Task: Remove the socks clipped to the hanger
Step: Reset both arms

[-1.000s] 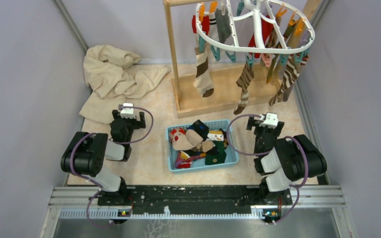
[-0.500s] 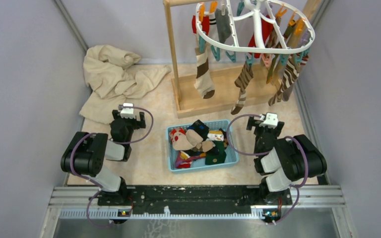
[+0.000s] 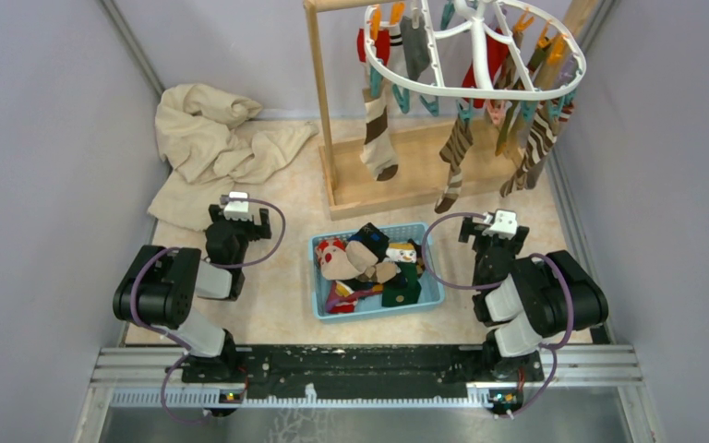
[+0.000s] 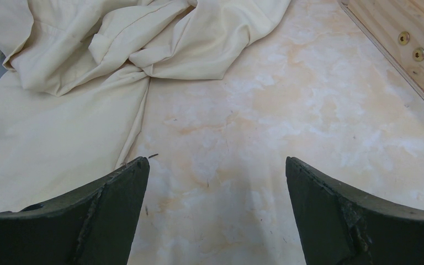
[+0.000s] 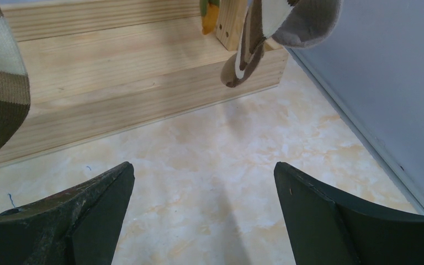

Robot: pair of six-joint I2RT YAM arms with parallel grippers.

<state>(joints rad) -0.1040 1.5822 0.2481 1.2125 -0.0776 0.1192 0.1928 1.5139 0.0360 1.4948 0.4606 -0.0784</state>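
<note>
The white oval hanger (image 3: 480, 92) hangs at the back right from a wooden stand, its orange and teal clips holding several socks (image 3: 380, 138): brown-striped, red and grey ones. A brown-striped sock toe (image 5: 3, 94) hangs at the left of the right wrist view, and another striped sock (image 5: 254, 41) dangles by the stand's post. My left gripper (image 3: 236, 220) rests low at the left, open over bare tabletop. My right gripper (image 3: 493, 231) rests low at the right, open and empty, in front of the stand's base.
A blue basket (image 3: 429, 291) between the arms holds several loose socks. The light wooden stand (image 3: 369, 189) has a flat base and an upright post. A large beige cloth (image 3: 217, 138) lies crumpled at the back left, close to my left fingers (image 4: 110, 210). Grey walls close both sides.
The hanging socks sway slightly. Neither arm has moved.
</note>
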